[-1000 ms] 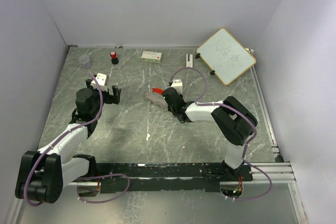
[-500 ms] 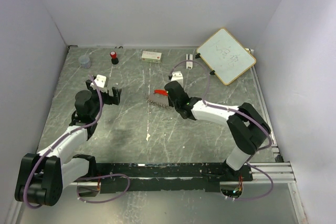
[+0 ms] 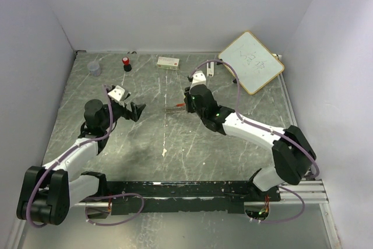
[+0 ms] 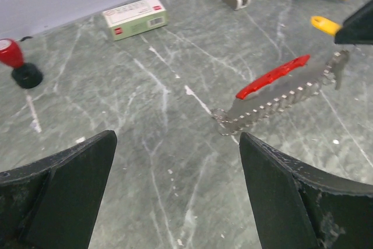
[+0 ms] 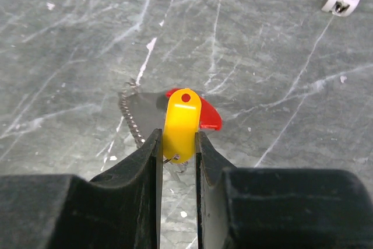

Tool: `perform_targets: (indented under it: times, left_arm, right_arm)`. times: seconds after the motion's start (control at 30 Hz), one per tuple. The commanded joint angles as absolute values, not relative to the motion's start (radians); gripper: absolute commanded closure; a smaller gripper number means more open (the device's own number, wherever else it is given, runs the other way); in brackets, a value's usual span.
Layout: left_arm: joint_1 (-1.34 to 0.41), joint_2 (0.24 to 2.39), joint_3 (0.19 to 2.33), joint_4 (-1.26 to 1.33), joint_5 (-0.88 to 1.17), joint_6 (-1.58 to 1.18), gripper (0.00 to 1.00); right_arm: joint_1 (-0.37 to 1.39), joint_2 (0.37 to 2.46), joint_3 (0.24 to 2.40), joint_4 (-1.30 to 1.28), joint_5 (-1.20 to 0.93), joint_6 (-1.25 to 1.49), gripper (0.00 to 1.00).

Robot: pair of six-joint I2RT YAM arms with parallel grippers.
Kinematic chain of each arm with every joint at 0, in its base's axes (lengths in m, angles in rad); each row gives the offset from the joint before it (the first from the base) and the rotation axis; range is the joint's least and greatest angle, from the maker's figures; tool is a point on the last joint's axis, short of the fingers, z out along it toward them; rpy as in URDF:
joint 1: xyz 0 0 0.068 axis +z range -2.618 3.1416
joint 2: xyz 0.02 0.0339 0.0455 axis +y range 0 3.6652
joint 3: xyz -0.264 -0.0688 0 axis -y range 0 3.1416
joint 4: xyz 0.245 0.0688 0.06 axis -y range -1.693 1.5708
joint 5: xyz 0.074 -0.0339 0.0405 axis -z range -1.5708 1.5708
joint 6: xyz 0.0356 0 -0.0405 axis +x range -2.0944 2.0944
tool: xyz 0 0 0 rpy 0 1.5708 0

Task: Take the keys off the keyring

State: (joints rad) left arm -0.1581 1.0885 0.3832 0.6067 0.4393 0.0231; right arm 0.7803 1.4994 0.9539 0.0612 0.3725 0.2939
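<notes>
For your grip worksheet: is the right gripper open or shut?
Shut on the yellow key: the right gripper squeezes both its sides.

bright, even light from above; soft, faint shadows on the table (image 3: 175, 161); overhead view slightly soft, wrist views sharper, edges stretched.

Yellow key (image 5: 181, 123) upright, red key (image 4: 273, 77) angled low behind it, apparently joined by silvery keyring (image 4: 221, 119).

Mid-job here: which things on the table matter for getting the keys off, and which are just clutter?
Job: yellow key, pinched in right gripper; red key; keyring; left gripper, open.
Lying about: whiteboard; red-handled stamp; small box; white device; clear cup.
</notes>
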Motion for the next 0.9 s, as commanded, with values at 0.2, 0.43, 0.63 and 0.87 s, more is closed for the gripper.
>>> perform_targets:
  times: [0.2,0.43,0.63,0.87]
  left_arm:
    - [-0.269,1.04,0.406,0.658,0.606,0.045,0.02]
    - [-0.401,1.067,0.396,0.741,0.547,0.08,0.02]
    - [-0.506,1.123,0.417,0.814,0.52,0.115,0.02]
    - [-0.539,1.16,0.412,0.898,0.493,0.113,0.02]
  right_arm:
    - [0.797,1.395,1.049,0.097,0.283,0.264,1.0]
    - [0.807,1.338,1.051,0.078,0.259,0.277,1.0]
    - [0.817,1.29,1.049,0.064,0.235,0.287,1.0]
    - [0.832,1.255,1.06,0.053,0.198,0.289,1.0]
